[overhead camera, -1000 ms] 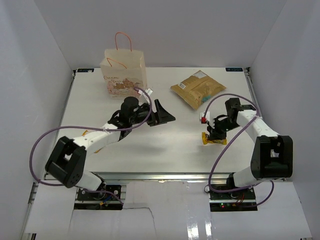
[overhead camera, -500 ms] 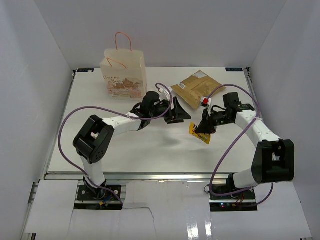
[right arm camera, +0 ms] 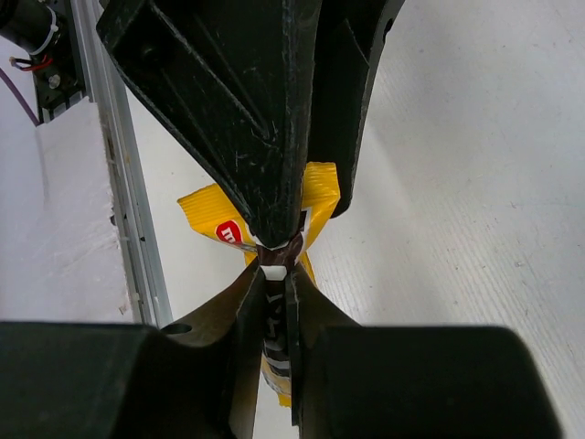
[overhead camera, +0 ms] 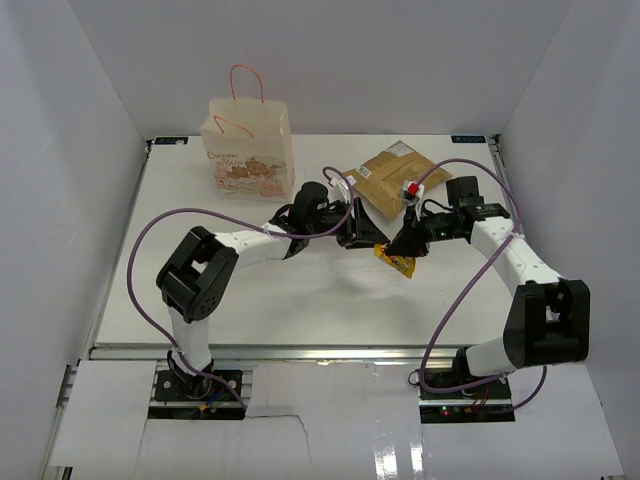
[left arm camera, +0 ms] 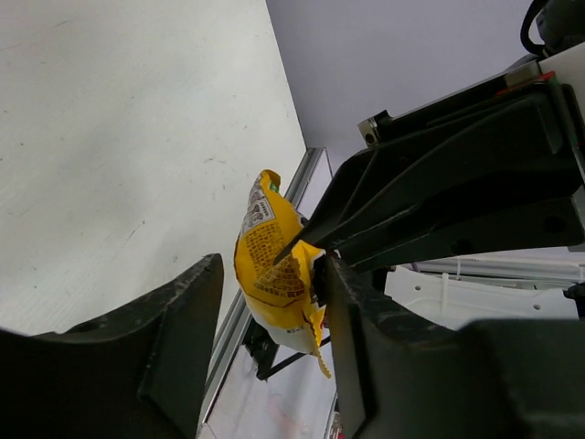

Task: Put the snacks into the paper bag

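Note:
My right gripper [overhead camera: 406, 243] is shut on the yellow M&M's packet [overhead camera: 396, 262] and holds it above the table's middle. In the right wrist view the packet [right arm camera: 203, 218] is pinched on edge between my right gripper's [right arm camera: 274, 271] tips. My left gripper [overhead camera: 367, 238] is open and straddles the same packet [left arm camera: 265, 265]; its jaws stand apart on either side, the right one close against the packet. The paper bag [overhead camera: 248, 150] stands upright at the back left. The tan crinkly pouch [overhead camera: 393, 175] lies at the back right. The other snacks are out of view.
The left arm [overhead camera: 250, 245] stretches across the table's middle toward the right arm [overhead camera: 510, 250]. White walls enclose the table on three sides. A metal rail [right arm camera: 119, 183] runs along the table's edge.
My left arm swung right across the table to the right gripper. My right gripper lifted the yellow packet off the table and carried it left, between the left gripper's open jaws.

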{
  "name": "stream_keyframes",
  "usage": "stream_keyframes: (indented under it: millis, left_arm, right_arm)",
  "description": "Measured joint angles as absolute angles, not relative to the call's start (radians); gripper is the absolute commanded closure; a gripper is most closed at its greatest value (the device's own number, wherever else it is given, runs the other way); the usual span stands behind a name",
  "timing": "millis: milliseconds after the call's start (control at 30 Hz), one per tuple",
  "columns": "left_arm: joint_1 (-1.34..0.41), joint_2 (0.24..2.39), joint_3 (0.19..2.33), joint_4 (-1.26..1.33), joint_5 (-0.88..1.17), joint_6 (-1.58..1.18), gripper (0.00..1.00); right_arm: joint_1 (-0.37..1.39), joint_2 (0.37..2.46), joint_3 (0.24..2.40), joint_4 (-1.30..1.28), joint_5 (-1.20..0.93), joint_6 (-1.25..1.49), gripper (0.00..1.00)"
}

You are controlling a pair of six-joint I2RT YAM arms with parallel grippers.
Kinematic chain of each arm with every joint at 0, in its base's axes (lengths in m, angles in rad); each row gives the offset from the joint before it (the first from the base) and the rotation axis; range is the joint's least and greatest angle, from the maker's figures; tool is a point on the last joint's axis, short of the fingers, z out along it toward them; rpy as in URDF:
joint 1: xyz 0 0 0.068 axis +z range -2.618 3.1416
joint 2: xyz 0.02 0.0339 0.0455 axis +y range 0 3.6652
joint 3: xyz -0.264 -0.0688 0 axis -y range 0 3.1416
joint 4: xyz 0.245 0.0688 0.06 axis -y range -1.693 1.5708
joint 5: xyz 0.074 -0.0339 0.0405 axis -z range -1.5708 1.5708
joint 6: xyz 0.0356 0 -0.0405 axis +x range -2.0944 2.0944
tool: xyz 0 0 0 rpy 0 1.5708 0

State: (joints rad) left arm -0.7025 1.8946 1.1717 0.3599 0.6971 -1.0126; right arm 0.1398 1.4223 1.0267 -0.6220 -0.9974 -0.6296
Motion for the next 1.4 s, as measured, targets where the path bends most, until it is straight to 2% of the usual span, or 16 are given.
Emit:
stream_keyframes:
  millis: [33, 200, 300, 333, 433, 500, 633, 667, 700, 967, 1167, 1300, 1400]
  left_arm:
    - [-0.703, 1.897, 1.177, 0.361, 0.702, -1.015, 0.49]
    - [-0.704, 1.917, 1.205, 0.369, 0.738, -1.026, 0.6]
    - [-0.704, 1.937, 1.223, 0.372, 0.753, -1.032, 0.76]
    - [-0.704, 1.943, 1.227, 0.373, 0.757, -1.034, 0.86]
    - [-0.704, 1.954, 1.234, 0.377, 0.769, -1.04, 1.0]
    - [-0.704, 1.955, 1.234, 0.376, 0.77, -1.04, 1.0]
    - [-0.705, 1.955, 1.234, 0.374, 0.773, -1.04, 1.0]
    - [-0.707, 1.955, 1.234, 0.374, 0.775, -1.039, 1.0]
    - [-0.707, 1.955, 1.234, 0.374, 0.777, -1.038, 1.0]
    - [-0.647, 1.911, 1.182, 0.33, 0.782, -1.013, 1.0]
    - [-0.488, 1.83, 1.222, 0.163, 0.758, -0.929, 1.0]
    - [-0.395, 1.824, 1.433, -0.022, 0.69, -0.84, 1.0]
    - [-0.342, 1.825, 1.669, -0.159, 0.613, -0.785, 1.0]
  right_arm:
    - [0.141, 1.422, 1.027, -0.619, -0.997, -0.627, 0.82]
    - [0.151, 1.422, 1.027, -0.609, -0.979, -0.616, 0.81]
    - [0.153, 1.422, 1.027, -0.599, -0.958, -0.605, 0.8]
    - [0.153, 1.422, 1.027, -0.599, -0.951, -0.603, 0.79]
    - [0.156, 1.422, 1.027, -0.596, -0.935, -0.588, 0.75]
    - [0.159, 1.422, 1.027, -0.595, -0.927, -0.579, 0.73]
    - [0.16, 1.422, 1.026, -0.579, -0.918, -0.567, 0.59]
    - [0.16, 1.422, 1.026, -0.571, -0.917, -0.564, 0.51]
    - [0.16, 1.422, 1.026, -0.566, -0.915, -0.561, 0.46]
    - [0.16, 1.415, 1.025, -0.546, -0.912, -0.57, 0.25]
    - [0.145, 1.356, 1.098, -0.581, -0.919, -0.579, 0.22]
    - [0.117, 1.303, 1.163, -0.575, -0.92, -0.588, 0.22]
    - [0.107, 1.268, 1.143, -0.573, -0.921, -0.598, 0.22]
